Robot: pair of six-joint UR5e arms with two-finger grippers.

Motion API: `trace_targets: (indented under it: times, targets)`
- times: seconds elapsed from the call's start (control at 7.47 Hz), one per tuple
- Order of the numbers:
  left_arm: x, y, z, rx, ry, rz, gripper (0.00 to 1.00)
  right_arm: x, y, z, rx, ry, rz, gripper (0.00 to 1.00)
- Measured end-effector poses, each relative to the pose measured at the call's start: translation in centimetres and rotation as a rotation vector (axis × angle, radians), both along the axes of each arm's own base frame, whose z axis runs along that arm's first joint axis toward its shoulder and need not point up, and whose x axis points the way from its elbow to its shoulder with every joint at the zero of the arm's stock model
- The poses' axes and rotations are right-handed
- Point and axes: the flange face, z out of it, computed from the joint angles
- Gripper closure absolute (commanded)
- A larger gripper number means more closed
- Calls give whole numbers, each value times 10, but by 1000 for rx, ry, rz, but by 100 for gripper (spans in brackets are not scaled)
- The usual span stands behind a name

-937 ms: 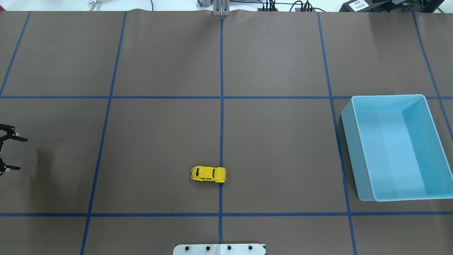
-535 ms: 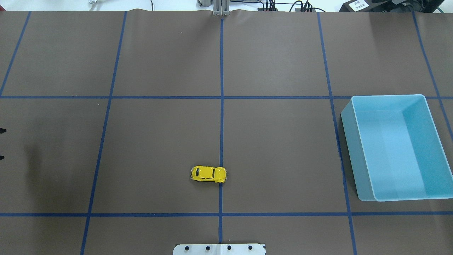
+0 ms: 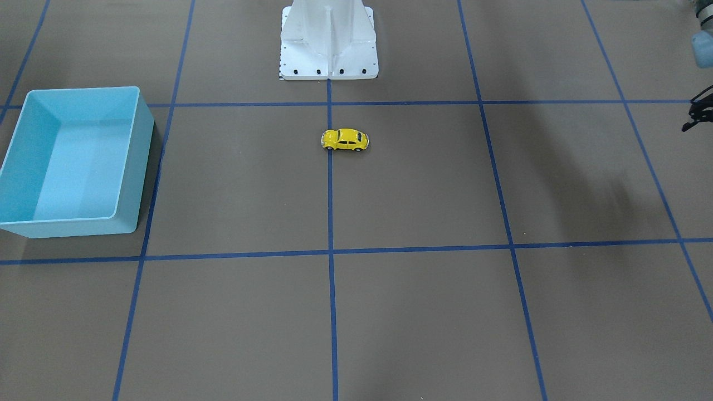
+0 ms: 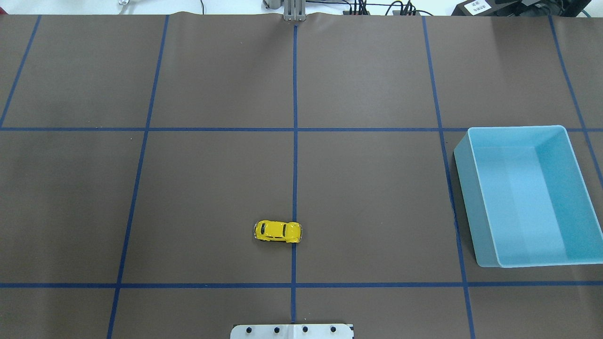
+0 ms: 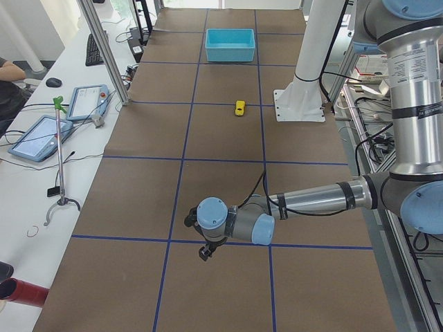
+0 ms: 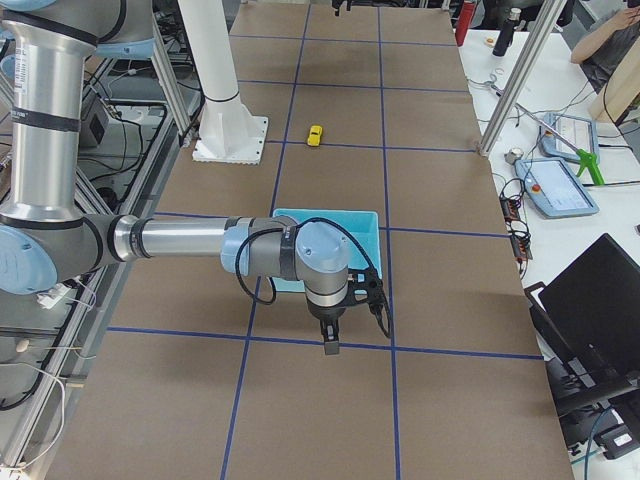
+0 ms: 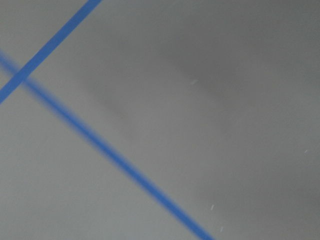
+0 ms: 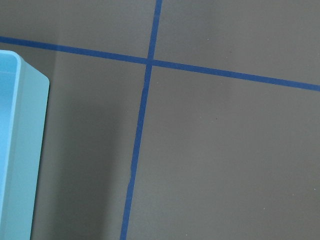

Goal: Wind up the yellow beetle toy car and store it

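The yellow beetle toy car (image 4: 278, 231) stands on its wheels on the brown mat beside the centre blue tape line, near the robot's base; it also shows in the front-facing view (image 3: 345, 139). The light blue bin (image 4: 518, 128) sits empty at the robot's right. My left gripper (image 3: 689, 115) is at the far left of the table, open and empty, far from the car; the exterior left view shows it low over the mat (image 5: 196, 237). My right gripper (image 6: 330, 340) hangs beyond the bin's outer side; I cannot tell if it is open or shut.
The white robot base plate (image 4: 292, 331) is just behind the car. Blue tape lines grid the mat. Tablets and tools lie on the operators' white bench (image 5: 41, 138) beyond the far edge. The bin's corner shows in the right wrist view (image 8: 20, 150).
My left gripper has drawn back to the left and left the overhead view. The car and the bin have not moved.
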Motion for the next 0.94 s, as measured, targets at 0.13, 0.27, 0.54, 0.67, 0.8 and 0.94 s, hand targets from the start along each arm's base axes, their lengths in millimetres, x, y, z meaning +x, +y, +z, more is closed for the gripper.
trace_targets:
  times: [0.13,0.27,0.54,0.67,0.8,0.94]
  targets:
    - [-36,7,8,-100,-2,-90,0,0,-1,1,14,2,2,0]
    - [-59,12,11,-184,2,-164,0,0,-2,-1,52,4,3,0]
    - [-76,4,1,-299,5,-284,0,-26,-23,-25,156,-9,-66,0]
    - [-78,-7,-13,-297,8,-310,0,-67,-51,-46,209,-10,-160,0]
    - [-80,-23,-33,-271,12,-325,0,-108,-77,-68,256,-14,-242,0]
    - [-82,-39,-54,-257,17,-349,0,-141,-98,-93,298,-25,-298,0]
